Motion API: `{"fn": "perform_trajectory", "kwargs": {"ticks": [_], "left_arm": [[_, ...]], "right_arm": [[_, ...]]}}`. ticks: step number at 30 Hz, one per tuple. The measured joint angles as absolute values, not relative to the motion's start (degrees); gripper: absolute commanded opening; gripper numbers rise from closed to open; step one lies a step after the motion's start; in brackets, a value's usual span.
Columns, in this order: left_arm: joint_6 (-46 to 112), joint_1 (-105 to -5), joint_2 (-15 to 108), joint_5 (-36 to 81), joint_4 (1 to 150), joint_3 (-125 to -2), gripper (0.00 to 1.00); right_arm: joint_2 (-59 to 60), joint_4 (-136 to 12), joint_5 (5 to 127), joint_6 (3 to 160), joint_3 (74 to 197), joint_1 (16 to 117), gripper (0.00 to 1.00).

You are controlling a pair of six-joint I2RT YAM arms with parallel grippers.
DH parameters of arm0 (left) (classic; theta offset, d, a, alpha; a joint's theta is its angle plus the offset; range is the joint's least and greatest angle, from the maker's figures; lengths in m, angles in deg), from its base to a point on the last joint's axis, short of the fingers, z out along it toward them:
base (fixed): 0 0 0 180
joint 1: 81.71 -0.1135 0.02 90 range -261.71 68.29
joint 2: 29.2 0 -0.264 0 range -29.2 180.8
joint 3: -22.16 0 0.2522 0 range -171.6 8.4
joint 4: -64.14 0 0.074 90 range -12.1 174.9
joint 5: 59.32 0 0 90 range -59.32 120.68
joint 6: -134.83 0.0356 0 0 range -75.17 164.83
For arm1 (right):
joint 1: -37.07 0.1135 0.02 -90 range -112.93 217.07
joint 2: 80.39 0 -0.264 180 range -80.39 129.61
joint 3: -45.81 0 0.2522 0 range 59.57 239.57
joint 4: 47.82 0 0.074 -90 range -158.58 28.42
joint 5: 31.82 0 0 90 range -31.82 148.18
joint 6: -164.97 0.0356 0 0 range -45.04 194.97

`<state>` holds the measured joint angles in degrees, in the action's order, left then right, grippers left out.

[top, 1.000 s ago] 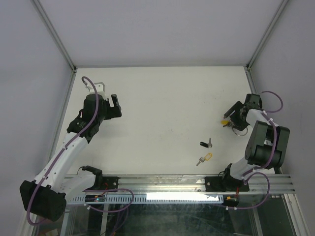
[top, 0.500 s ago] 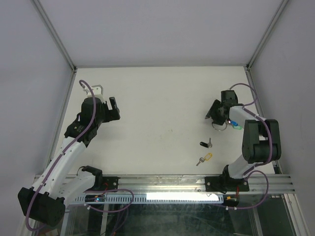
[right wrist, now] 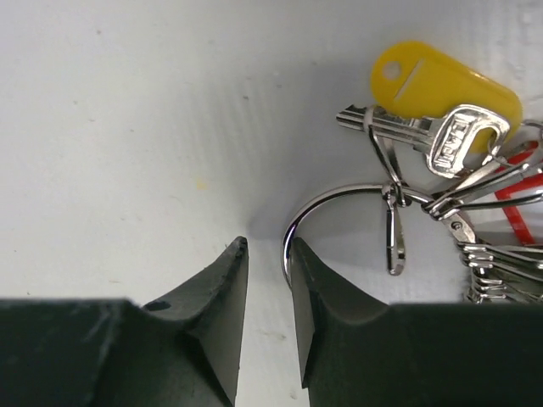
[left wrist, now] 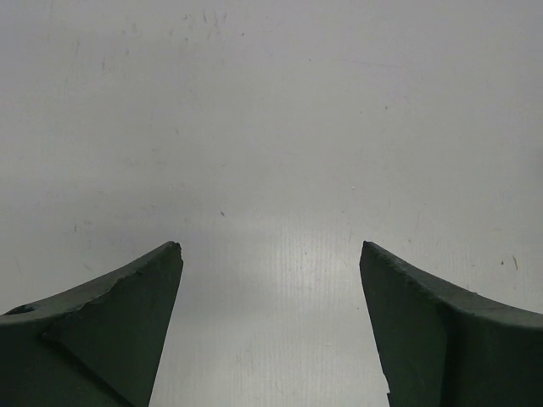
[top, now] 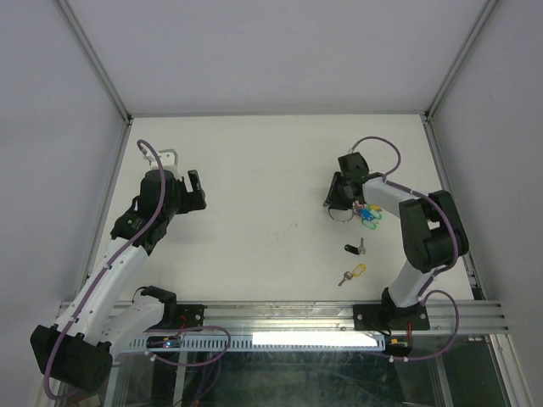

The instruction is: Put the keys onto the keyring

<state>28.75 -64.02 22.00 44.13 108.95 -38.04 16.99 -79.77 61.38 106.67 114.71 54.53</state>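
The bench (top: pixel 254 161) carries everything flat, so the keyring (right wrist: pixel 299 212) lies where an end effector can come at it from above. The left end effector (left wrist: pixel 270 246) hangs well apart from the keyring, jaws spread wide over bare surface. I judge it idle, with nothing to hold.

The right end effector (right wrist: pixel 268 242) sits right at the keyring, jaws narrow with a slit of bench between them. The wire's curve runs along one finger's inner face, probably lined up for a pinch that would steady the ring for threading.

A bunch of keys (right wrist: pixel 454 140), its yellow tag (right wrist: pixel 441 83) plainest, hangs on the keyring's side away from the fingers. A black key (top: pixel 355 248) and a yellow key (top: pixel 351 273) lie loose near the keyring, toward the arm bases, not yet on it.

The keyring's lower arc vanishes behind a finger, so contact is unclear. The bunch is cut off at the wrist view's edge, and the ring's split cannot be made out.
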Motion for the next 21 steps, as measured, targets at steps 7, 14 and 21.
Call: {"fn": "perform_trajectory", "kwargs": {"ticks": [7, 14, 21], "left_arm": [[28.73, -64.02, 22.0, 44.08, 109.41, -38.04, 0.85], [27.14, -64.02, 22.0, 42.64, 109.43, -37.25, 0.99], [24.14, -64.02, 21.62, 37.9, 106.24, -33.66, 0.99]], "right_arm": [[19.92, -79.47, 57.82, 108.09, 117.85, 59.69, 0.12], [20.64, -79.18, 55.61, 109.23, 118.51, 64.25, 0.0], [20.16, -76.17, 57.79, 112.09, 116.85, 67.62, 0.0]]}}
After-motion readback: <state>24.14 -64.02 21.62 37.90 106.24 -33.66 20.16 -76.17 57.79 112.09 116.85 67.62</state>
